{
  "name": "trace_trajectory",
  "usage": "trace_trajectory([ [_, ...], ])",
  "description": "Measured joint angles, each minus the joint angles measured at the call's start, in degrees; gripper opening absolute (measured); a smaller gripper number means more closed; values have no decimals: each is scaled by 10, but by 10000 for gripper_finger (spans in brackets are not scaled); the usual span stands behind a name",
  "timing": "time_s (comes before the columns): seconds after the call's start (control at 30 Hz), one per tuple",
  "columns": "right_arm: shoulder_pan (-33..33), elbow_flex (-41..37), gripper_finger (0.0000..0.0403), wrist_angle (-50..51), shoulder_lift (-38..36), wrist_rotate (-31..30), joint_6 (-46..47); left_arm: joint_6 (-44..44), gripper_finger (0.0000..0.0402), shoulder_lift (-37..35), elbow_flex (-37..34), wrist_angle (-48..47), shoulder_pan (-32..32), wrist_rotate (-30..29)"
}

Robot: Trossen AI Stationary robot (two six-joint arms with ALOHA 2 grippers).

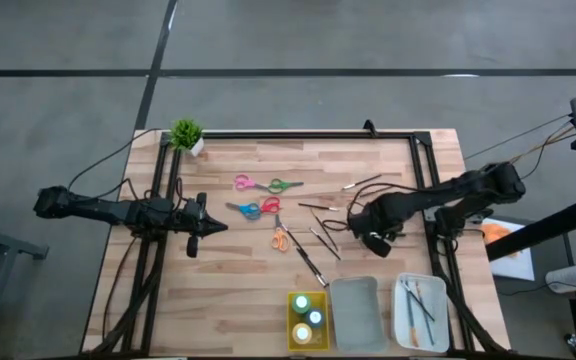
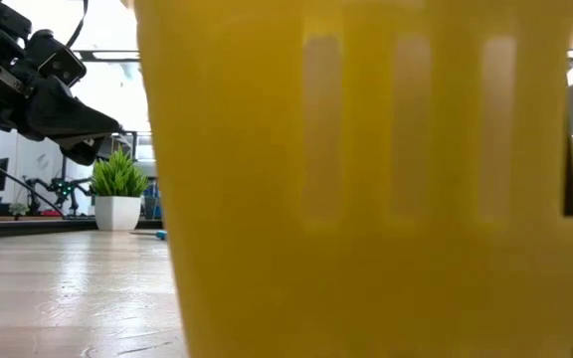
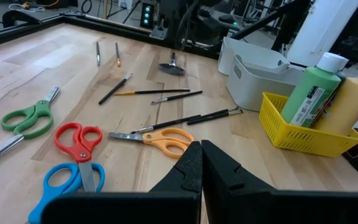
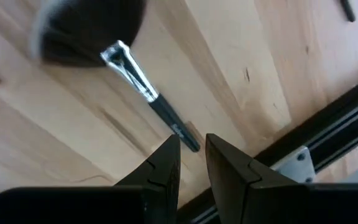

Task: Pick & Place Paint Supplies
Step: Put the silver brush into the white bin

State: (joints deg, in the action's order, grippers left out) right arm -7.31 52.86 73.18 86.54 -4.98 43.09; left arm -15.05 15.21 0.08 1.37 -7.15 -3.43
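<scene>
My right gripper (image 1: pixel 372 234) hangs over the table's right middle, part open above a stubby dark brush (image 4: pixel 126 65) with a bushy head (image 3: pixel 171 68) and a silver ferrule. My left gripper (image 1: pixel 204 226) waits shut over the table's left side, holding nothing. Five pairs of scissors lie flat on the wood: pink, green (image 1: pixel 268 184), blue, red and orange (image 1: pixel 281 238). Thin brushes (image 1: pixel 318 238) lie scattered near the middle. Paint bottles (image 1: pixel 308 318) stand in the yellow tray (image 1: pixel 293 300). My right gripper is above the brush's black handle near its free end (image 4: pixel 180 132), its two fingers apart and holding nothing. The fingers come from above, steeply down towards the handle. The brush lies flat on the wood below them.
A grey tray (image 1: pixel 356 312) and a white tray (image 1: pixel 420 340) holding brushes stand beside the yellow tray at the near edge. A small potted plant (image 1: pixel 186 135) sits at the far left corner. A black frame rail (image 1: pixel 298 135) runs along the table's far edge.
</scene>
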Motion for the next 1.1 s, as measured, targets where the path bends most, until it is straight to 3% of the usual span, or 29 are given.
trace_trajectory([
  [0.47,7,36,72,-20,102,37,-177,0,0,0,0,0,0,0],
  [1.1,7,28,78,-20,163,35,-178,0,0,0,0,0,0,0],
])
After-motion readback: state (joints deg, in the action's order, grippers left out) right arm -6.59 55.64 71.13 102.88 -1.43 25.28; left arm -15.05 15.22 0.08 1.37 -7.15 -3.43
